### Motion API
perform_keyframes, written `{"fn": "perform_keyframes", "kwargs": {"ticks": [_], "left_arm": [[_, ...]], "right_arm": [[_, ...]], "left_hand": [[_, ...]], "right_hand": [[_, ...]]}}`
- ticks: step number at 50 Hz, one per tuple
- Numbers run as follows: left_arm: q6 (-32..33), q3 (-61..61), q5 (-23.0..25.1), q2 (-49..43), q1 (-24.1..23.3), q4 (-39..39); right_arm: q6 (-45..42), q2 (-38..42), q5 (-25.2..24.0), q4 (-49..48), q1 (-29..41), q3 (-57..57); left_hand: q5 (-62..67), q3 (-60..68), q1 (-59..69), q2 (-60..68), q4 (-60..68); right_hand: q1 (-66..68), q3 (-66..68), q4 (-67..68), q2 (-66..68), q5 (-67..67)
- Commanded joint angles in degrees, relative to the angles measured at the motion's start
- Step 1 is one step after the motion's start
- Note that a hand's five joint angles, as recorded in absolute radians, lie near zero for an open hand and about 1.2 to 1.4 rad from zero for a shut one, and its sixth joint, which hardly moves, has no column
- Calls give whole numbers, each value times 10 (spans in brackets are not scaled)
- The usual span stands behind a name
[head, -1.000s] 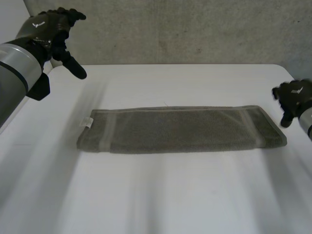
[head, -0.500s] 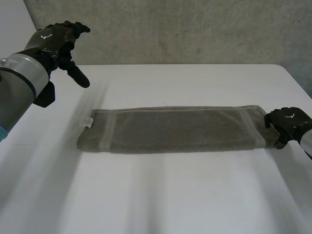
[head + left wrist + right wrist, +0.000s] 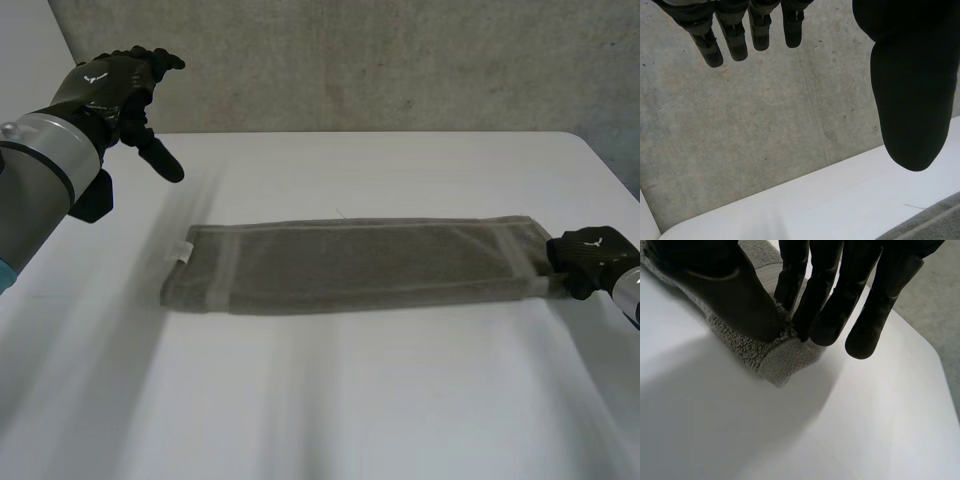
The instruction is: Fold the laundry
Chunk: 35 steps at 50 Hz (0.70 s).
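Observation:
A grey-green towel (image 3: 360,265), folded into a long strip, lies across the middle of the white table (image 3: 330,400). My right hand (image 3: 590,260) is at the towel's right end, near its front corner. In the right wrist view its thumb (image 3: 730,295) and fingers (image 3: 820,300) pinch the terry corner (image 3: 782,357), lifting it a little. My left hand (image 3: 115,85) hovers high above the table's back left, well away from the towel's left end, with fingers (image 3: 735,35) and thumb (image 3: 910,90) spread and nothing between them.
A concrete wall (image 3: 400,60) runs behind the table's far edge. A small white label (image 3: 180,250) sticks out at the towel's left end. Bare white tabletop lies in front of the towel and behind it.
My right hand came down from beside the table's right edge onto the towel's right end and closed on its corner. My left hand drifted slightly lower and stayed open.

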Motion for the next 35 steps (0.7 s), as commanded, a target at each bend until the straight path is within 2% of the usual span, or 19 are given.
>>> {"fn": "perform_keyframes", "kwargs": {"ticks": [1, 3, 6, 10, 15, 17, 19, 20, 22, 23, 24, 25, 26, 27, 28, 30, 31, 33, 35], "left_arm": [[0, -1, 0, 1, 1, 0], [0, -1, 0, 1, 1, 0], [0, 0, 0, 3, 1, 0], [0, 1, 0, 7, 2, 0], [0, 3, 0, 8, 2, 0], [0, 3, 0, 9, 2, -1], [0, 3, 0, 9, 3, -1], [0, 3, 0, 9, 3, -1], [0, 1, 0, 9, 2, -1], [0, 1, 0, 10, 2, -1], [0, 1, 0, 10, 2, -1], [0, 1, 0, 10, 2, -1], [0, 0, 0, 10, 2, -1], [0, 0, 0, 10, 2, -1], [0, 0, 0, 10, 2, -1], [0, -1, 0, 10, 2, -1], [0, -2, 0, 10, 2, -1], [0, -2, 0, 11, 2, 0], [1, -3, 0, 10, 1, 1]], "right_arm": [[-4, -4, 50, -3, -19, -11], [-17, -1, 81, 2, -37, -27], [-33, 1, 95, 3, -50, -34], [-95, -8, 134, 4, -87, -53], [-105, -43, 150, 4, -57, -74], [-98, -69, 150, 4, -22, -80], [-80, -93, 152, 3, 68, -102], [-80, -93, 152, 3, 68, -102], [-73, -98, 160, 4, 174, -128], [-73, -98, 160, 4, 175, -128], [-73, -99, 167, 4, 229, -140], [-73, -99, 167, 4, 230, -141], [-74, -96, 175, 3, 285, -152], [-75, -89, 180, 3, 336, -161], [-75, -89, 180, 3, 336, -161], [-77, -57, 186, 1, 423, -169], [-77, -57, 186, 1, 423, -169], [-81, -12, 186, -3, 493, -177], [-82, 11, 186, -3, 522, -184]], "left_hand": [[-18, 5, 0, 5, 5], [-18, 5, 0, 5, 5], [-18, 5, 0, 5, 5], [-18, 5, 0, 5, 5], [-18, 5, 0, 5, 5], [-18, 5, 0, 5, 5], [-18, 4, 0, 4, 5], [-18, 5, 0, 5, 5], [-18, 4, 0, 4, 5], [-18, 4, 0, 4, 5], [-18, 4, 0, 4, 5], [-18, 4, 0, 4, 5], [-18, 4, 0, 4, 5], [-18, 4, 0, 4, 5], [-18, 5, 0, 5, 5], [-18, 5, 0, 5, 5], [-18, 4, 0, 4, 5], [-18, 5, 0, 5, 5], [-18, 4, 0, 4, 5]], "right_hand": [[42, 34, 33, 46, 39], [42, 34, 33, 46, 39], [42, 34, 33, 46, 39], [42, 34, 33, 46, 39], [42, 34, 33, 46, 39], [42, 34, 33, 46, 39], [42, 34, 33, 46, 39], [42, 34, 33, 46, 39], [42, 34, 33, 46, 39], [42, 34, 33, 46, 39], [42, 34, 33, 46, 39], [42, 34, 33, 46, 39], [42, 34, 33, 46, 39], [42, 34, 33, 46, 39], [42, 34, 33, 46, 39], [42, 34, 33, 46, 39], [42, 34, 33, 46, 39], [42, 34, 33, 46, 39], [42, 34, 33, 46, 39]]}}
